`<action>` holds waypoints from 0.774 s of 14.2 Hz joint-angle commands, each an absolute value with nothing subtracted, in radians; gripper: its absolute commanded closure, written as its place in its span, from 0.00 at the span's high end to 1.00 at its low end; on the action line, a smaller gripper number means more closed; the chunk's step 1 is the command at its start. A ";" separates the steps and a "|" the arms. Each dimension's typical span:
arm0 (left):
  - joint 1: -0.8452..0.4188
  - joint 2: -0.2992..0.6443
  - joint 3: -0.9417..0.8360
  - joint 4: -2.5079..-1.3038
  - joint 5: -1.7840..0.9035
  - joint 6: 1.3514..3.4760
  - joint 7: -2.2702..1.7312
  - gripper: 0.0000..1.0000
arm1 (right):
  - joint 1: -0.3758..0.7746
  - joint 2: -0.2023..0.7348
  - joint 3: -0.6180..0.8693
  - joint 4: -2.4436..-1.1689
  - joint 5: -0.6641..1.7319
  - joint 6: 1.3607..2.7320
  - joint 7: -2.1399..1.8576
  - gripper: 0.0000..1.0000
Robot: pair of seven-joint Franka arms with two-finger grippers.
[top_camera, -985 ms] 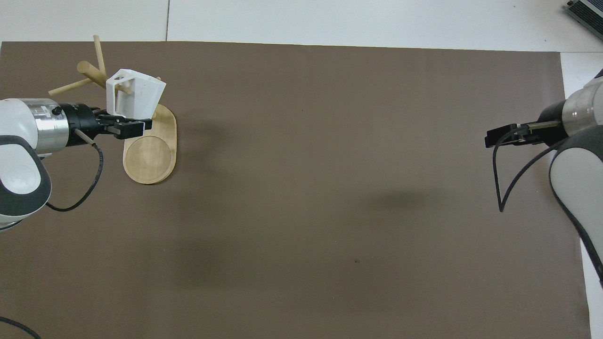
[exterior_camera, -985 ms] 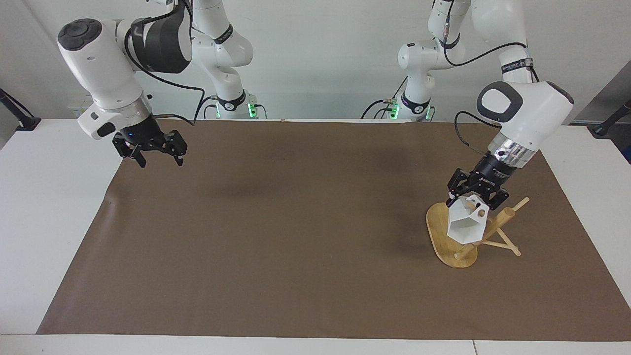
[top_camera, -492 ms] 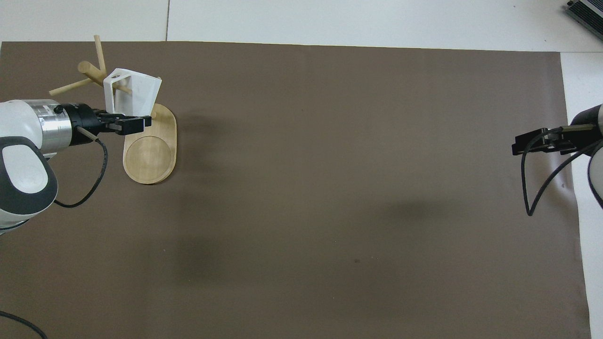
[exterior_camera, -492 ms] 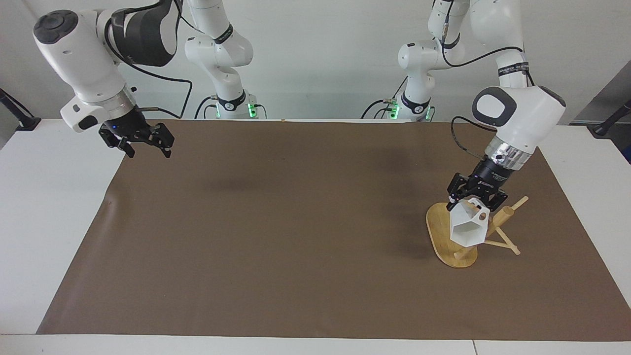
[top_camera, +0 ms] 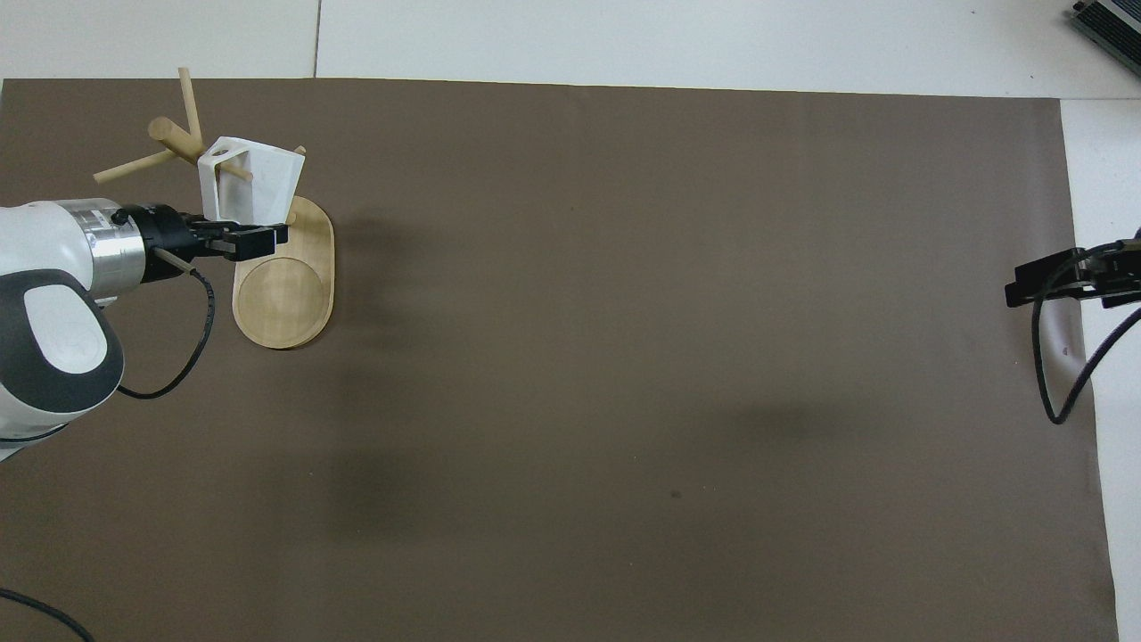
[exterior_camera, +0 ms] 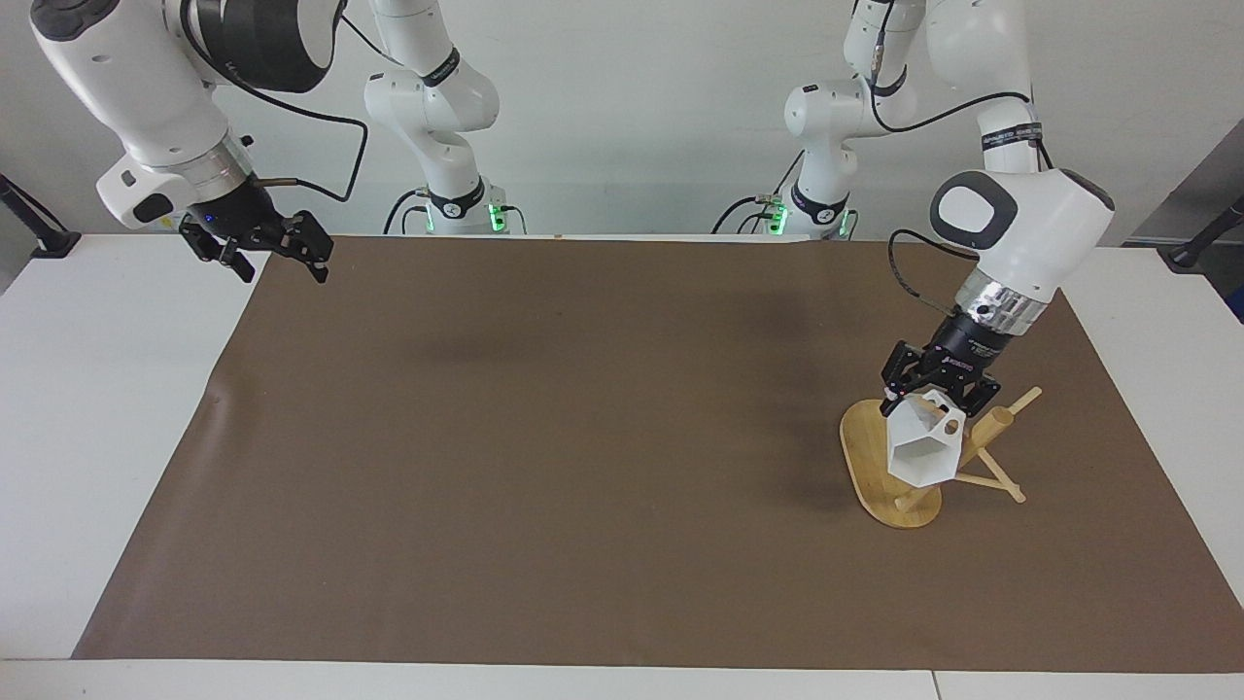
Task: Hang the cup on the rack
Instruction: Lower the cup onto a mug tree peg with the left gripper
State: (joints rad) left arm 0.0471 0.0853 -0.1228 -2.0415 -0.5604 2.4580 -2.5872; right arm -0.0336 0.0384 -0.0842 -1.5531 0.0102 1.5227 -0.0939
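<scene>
Left gripper [exterior_camera: 923,401]: positioned over the rack [exterior_camera: 899,465] at the left arm's end of the desk [exterior_camera: 58,408]. Its jaws are pinching the cup [exterior_camera: 921,442] at the base end, so the cup sticks out from the jaws, tilted, with its hexagonal rim turned away from the robots. The cup's handle lies on the post side of the jaws, and in the overhead view a thin peg [top_camera: 233,170] passes through the handle's hole. Whether the cup's weight rests on the peg or on the jaws cannot be told.

Rack: the oval base lies flat on the brown mat [exterior_camera: 583,437], directly under the jaws. The thick post [exterior_camera: 986,434] leans away from the jaws toward the mat's edge at the left arm's end, with thin pegs crossing it beside the cup.

Right gripper [exterior_camera: 274,261]: raised in the air over the mat's edge at the right arm's end of the desk, well apart from cup and rack. Its jaws are spread with nothing between them. This arm is moving up and outward.
</scene>
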 commanded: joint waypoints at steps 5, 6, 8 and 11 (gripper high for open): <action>0.072 0.071 -0.124 -2.003 -0.509 2.332 -2.589 1.00 | -0.037 0.037 -0.091 -1.532 0.012 1.505 -0.089 1.00; 0.074 0.068 -0.124 -1.990 -0.497 2.304 -2.589 1.00 | -0.037 0.037 -0.091 -1.532 0.012 1.509 -0.092 1.00; 0.095 0.061 -0.124 -1.954 -0.450 2.231 -2.583 1.00 | -0.035 0.037 -0.091 -1.532 0.012 1.508 -0.084 1.00; 0.103 0.057 -0.124 -1.919 -0.390 2.119 -2.504 1.00 | -0.035 0.035 -0.092 -1.534 0.011 1.494 -0.028 1.00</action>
State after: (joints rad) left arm 0.0868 0.0693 -0.1183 -1.9392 -0.4233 2.1994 -2.5613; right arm -0.0335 0.0383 -0.0892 -1.5410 0.0103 1.5119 -0.0636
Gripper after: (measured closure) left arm 0.000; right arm 0.000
